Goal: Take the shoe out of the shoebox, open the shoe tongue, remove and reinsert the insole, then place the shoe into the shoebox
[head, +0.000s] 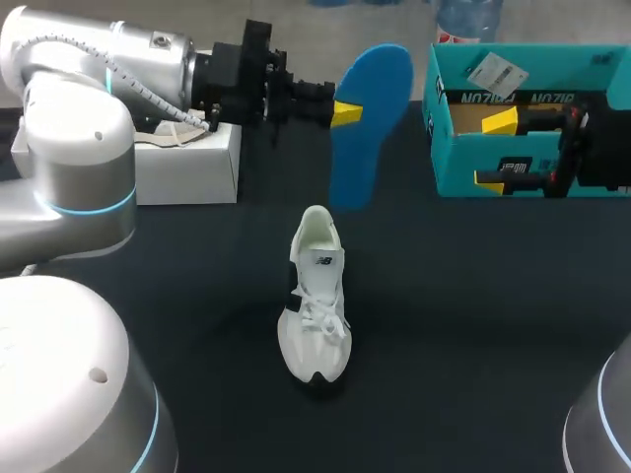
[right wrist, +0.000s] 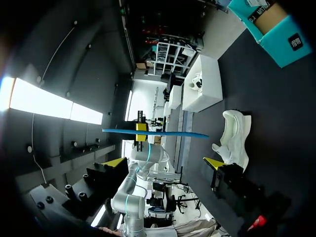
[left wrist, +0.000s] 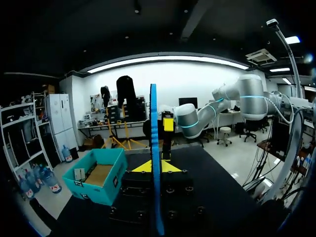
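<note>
The head camera looks steeply down from above and behind onto the dark table (head: pixel 473 296), at a middling distance. The left wrist camera looks level across the table, with the blue foam insole (left wrist: pixel 154 163) edge-on right before it. The right wrist camera (rolled sideways) looks across the table from farther off. All three share the insole and the teal cardboard shoebox (head: pixel 454 168).

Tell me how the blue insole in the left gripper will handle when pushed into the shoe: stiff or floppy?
Probably springy rather than floppy: the insole looks thin edge-on yet runs straight in the left gripper. Likely light, being held by one edge. Pushed toe-first, it may buckle, and the unheld shoe could slide.
</note>
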### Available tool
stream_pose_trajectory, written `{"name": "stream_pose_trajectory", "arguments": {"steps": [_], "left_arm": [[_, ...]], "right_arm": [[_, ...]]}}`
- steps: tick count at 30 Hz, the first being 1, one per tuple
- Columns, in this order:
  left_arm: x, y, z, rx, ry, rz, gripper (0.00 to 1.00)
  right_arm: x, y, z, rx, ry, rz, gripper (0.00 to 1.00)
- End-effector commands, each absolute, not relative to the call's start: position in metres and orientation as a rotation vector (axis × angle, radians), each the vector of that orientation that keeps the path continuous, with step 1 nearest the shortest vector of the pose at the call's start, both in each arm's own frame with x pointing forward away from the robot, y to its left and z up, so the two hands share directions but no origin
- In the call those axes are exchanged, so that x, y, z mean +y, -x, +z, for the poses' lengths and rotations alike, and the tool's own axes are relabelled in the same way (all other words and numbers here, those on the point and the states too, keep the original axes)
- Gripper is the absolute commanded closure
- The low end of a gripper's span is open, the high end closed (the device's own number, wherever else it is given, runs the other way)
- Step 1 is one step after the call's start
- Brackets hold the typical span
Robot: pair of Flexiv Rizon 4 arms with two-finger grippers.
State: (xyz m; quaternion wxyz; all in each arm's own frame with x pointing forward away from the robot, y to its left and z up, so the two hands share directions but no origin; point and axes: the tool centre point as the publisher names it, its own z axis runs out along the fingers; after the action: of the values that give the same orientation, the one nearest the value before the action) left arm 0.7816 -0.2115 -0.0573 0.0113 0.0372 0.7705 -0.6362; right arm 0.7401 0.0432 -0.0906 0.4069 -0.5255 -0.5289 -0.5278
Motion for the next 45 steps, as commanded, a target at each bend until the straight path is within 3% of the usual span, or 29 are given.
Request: {"name": "stream_pose_trajectory", "arguments": {"steps": [1, 11, 28, 32, 45], "left_arm": [[-0.207, -0.785, -0.05, 2.816, 1.087, -2.334, 1.0], [-0.206, -0.775, -0.059, 2.591, 1.646, -2.632, 1.0], [-0.206, -0.775, -0.059, 2.591, 1.646, -2.632, 1.0], [-0.209, -0.774, -0.071, 2.62, 1.871, -2.594, 1.0], [-0.211, -0.771, -0.076, 2.73, 1.675, -2.611, 1.0]], "right_arm": [[0.044, -0.74, -0.091, -1.334, 1.327, -1.33, 0.0], [0.044, -0.74, -0.091, -1.334, 1.327, -1.33, 0.0], [0.044, -0.74, -0.091, -1.334, 1.327, -1.33, 0.0], [0.044, -0.74, -0.091, -1.334, 1.327, -1.33, 0.0], [0.045, -0.741, -0.086, -1.368, 1.352, -1.298, 0.0]]}}
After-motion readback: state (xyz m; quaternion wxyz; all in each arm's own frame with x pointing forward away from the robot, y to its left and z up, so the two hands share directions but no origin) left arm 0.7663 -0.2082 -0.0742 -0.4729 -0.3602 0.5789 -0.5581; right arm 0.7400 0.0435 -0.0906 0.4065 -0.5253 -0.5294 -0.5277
